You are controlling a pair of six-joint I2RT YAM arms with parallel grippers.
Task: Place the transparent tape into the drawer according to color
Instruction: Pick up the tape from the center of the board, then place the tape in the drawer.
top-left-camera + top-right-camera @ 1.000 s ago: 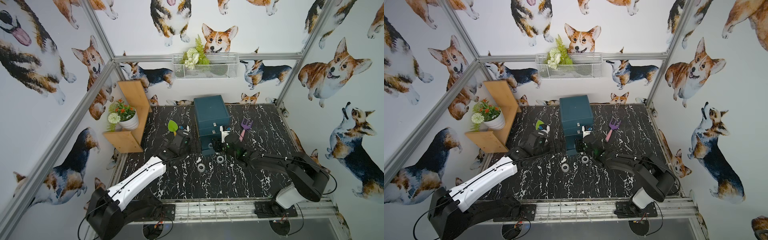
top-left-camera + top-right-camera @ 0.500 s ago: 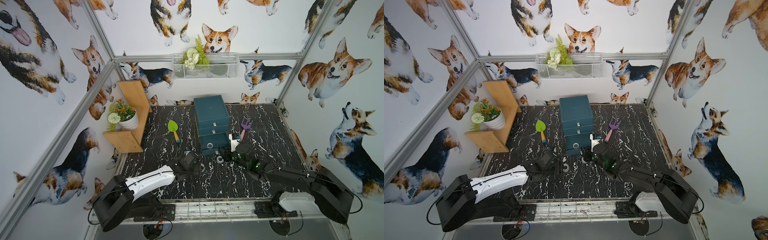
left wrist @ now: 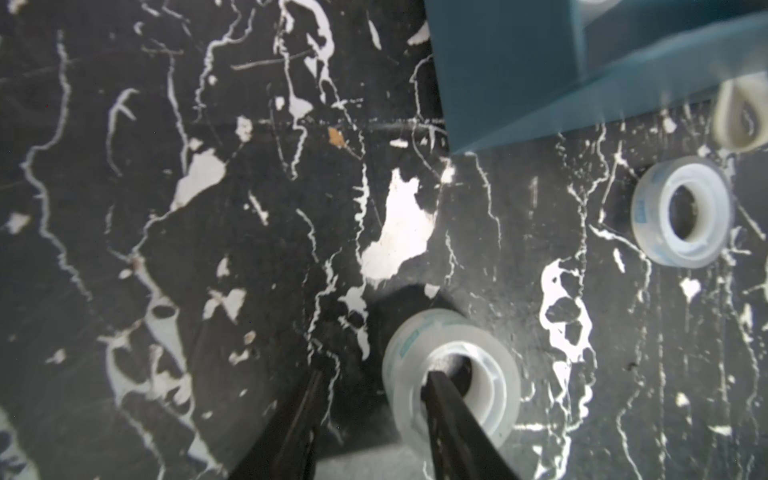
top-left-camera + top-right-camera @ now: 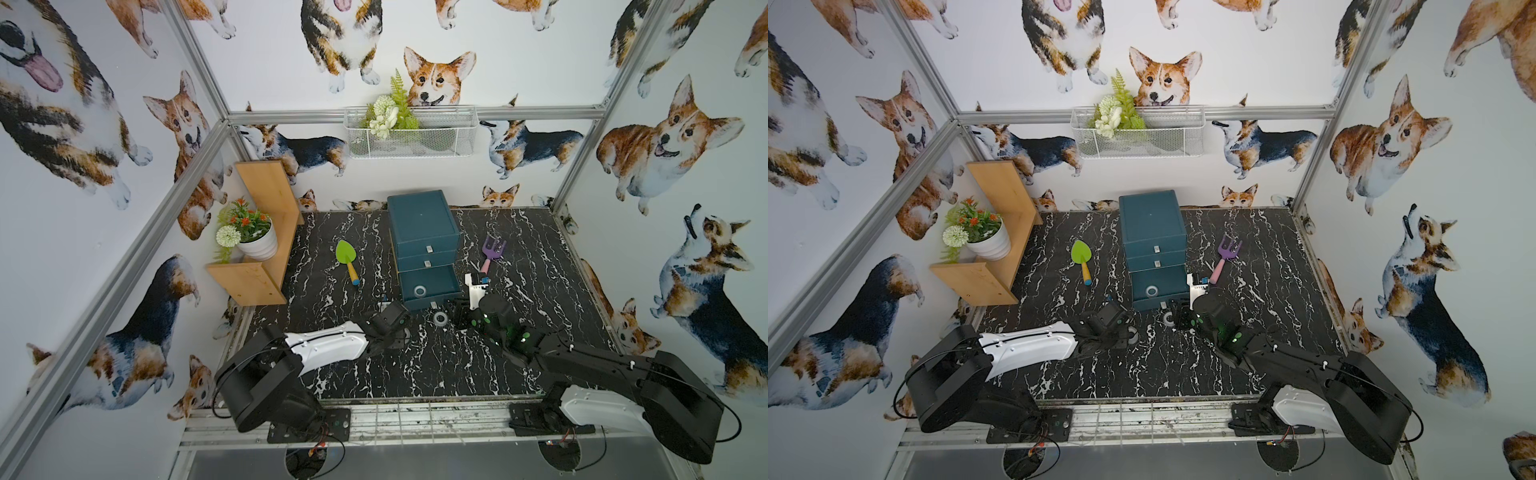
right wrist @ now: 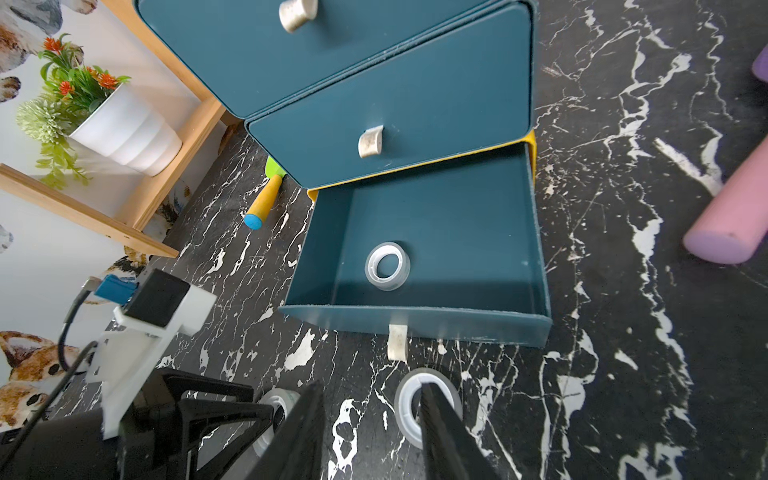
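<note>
The teal chest [image 4: 424, 220] stands mid-table with its bottom drawer [image 5: 457, 232] pulled out. One clear tape roll [image 5: 387, 266] lies flat inside that drawer. Two more clear rolls lie on the table in front of it. My left gripper [image 3: 374, 374] is open over one roll [image 3: 453, 374], one finger in its core and the other outside, clear of the wall. My right gripper [image 5: 370, 386] is open above and to the right of the other roll [image 5: 428, 407], which lies just before the drawer's handle [image 5: 397, 340]. In a top view, that roll [image 4: 440, 319] shows between both wrists.
A green trowel [image 4: 345, 253] lies left of the chest and a purple rake [image 4: 492, 249] right of it. A wooden shelf [image 4: 257, 270] with a potted plant [image 4: 253, 237] stands at the left wall. The upper two drawers are closed.
The left arm has come down over one roll on the table; the right has drawn back to the right and hovers beside the other. The left jaws are still open around its roll's wall.
</note>
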